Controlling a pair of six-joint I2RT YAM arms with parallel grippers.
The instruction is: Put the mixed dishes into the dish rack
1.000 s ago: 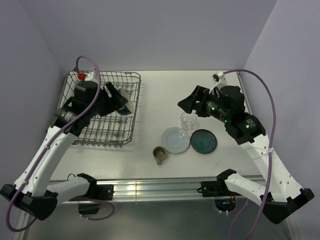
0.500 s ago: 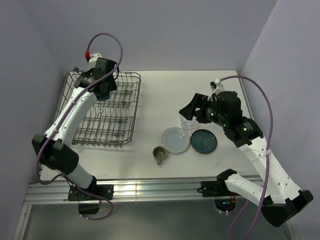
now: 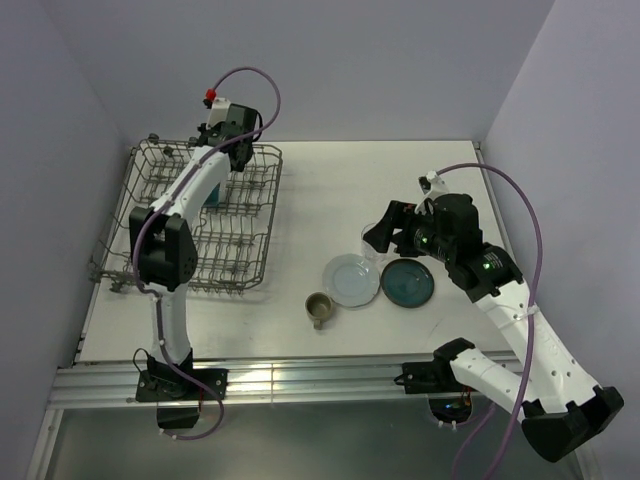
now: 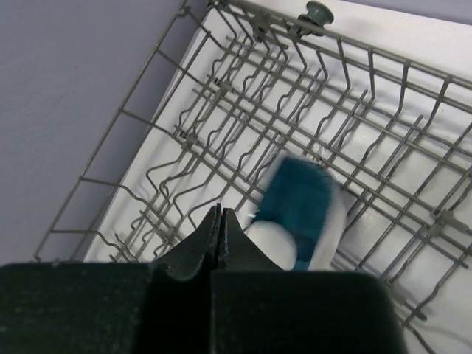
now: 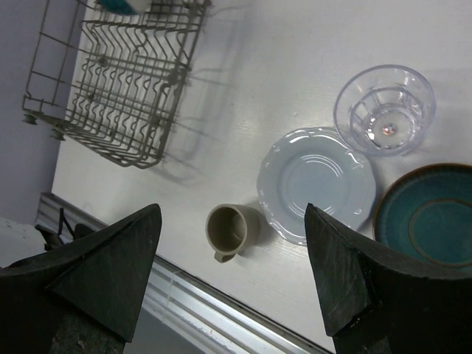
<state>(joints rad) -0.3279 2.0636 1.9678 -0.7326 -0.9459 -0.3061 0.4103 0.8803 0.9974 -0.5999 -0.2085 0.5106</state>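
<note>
**One dish racked, four left on the table**

My left gripper (image 4: 222, 214) is pinched shut on nothing. It hangs over the dish rack (image 3: 250, 250), where the bowl (image 4: 299, 214) lies blurred among the tines. My right gripper (image 3: 378, 230) is spread wide and empty, well right of the rack. Below it, the tumbler (image 5: 383, 109), pale blue plate (image 5: 316, 183), dark teal plate (image 5: 431, 215) and mug (image 5: 230, 230) huddle on the table (image 3: 330, 180). Bare table separates them from the rack, and most tine rows look free.
</note>
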